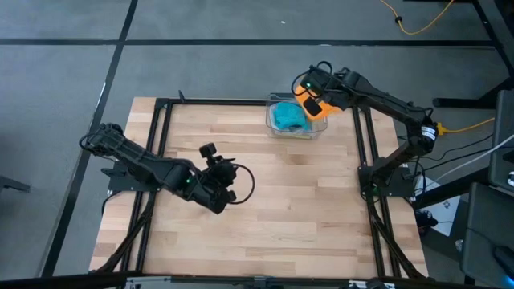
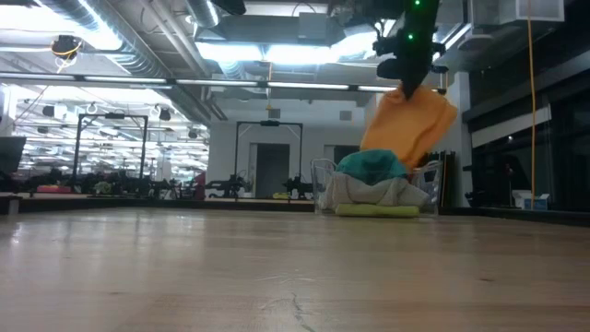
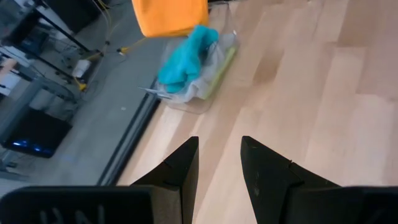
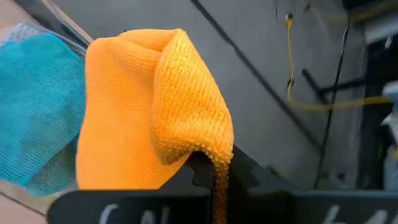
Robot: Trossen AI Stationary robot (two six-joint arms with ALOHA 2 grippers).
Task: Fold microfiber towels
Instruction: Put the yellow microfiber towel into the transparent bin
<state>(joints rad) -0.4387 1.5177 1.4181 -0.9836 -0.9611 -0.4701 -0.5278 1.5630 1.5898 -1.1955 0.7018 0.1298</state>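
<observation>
The right pincer [image 1: 309,99] is raised above the far right part of the counter [image 1: 265,201], clenched on the orange towel [image 4: 143,118]. The right wrist view shows the cloth pinched between the two dark fingers, its free part bunched into a rounded fold with a knobbly, looped weave. In the low view the orange towel [image 2: 410,124] hangs down from the pincer as a loose drape, its lower edge just above the heap in the bin.

The clear plastic bin [image 1: 291,128] stands on the counter near the far edge. The teal towel [image 1: 287,116] lies crumpled on top of its contents. In the low view a grey-blue towel [image 2: 369,191] shows beneath the teal one, and a lime green towel [image 2: 378,210] lies flat at the bottom.

The left pincer [image 3: 219,165] hovers over the middle left of the counter, well apart from the bin, pointed toward it. Its fingers stand parted with a narrow gap and grasp nothing. The wood of the counter is pale, in long joined planks, framed by a black metal rail [image 1: 161,144].
</observation>
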